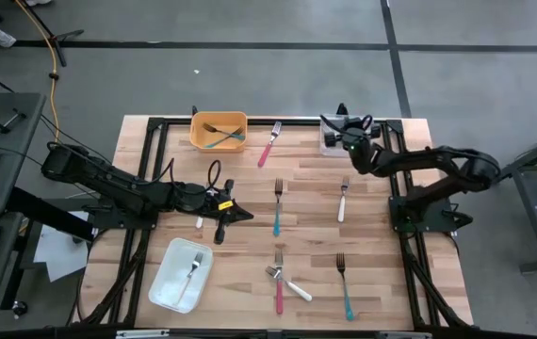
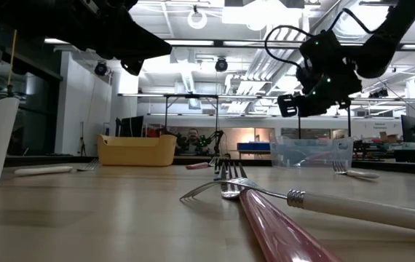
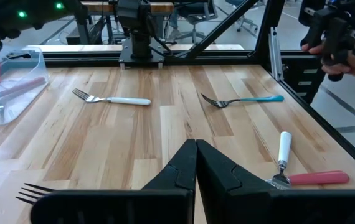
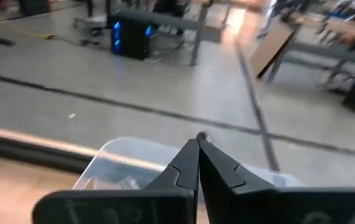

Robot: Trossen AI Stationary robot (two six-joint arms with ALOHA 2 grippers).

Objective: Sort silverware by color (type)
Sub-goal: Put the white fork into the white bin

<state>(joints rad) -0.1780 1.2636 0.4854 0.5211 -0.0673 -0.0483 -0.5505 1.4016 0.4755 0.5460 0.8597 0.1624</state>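
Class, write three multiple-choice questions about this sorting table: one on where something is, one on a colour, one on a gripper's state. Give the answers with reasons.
1. The right gripper hangs over:
A. the yellow bin
B. the clear container
C. the white tray

2. The fork handle showing in the yellow bin is:
A. red
B. white
C. teal

3. The left gripper is:
A. shut and empty
B. wide open
C. shut on a fork

Answers:
1 B: its wrist view looks down past the fingertips onto the clear container.
2 C: the high view shows a teal handle inside.
3 A: its fingers meet with nothing between them.
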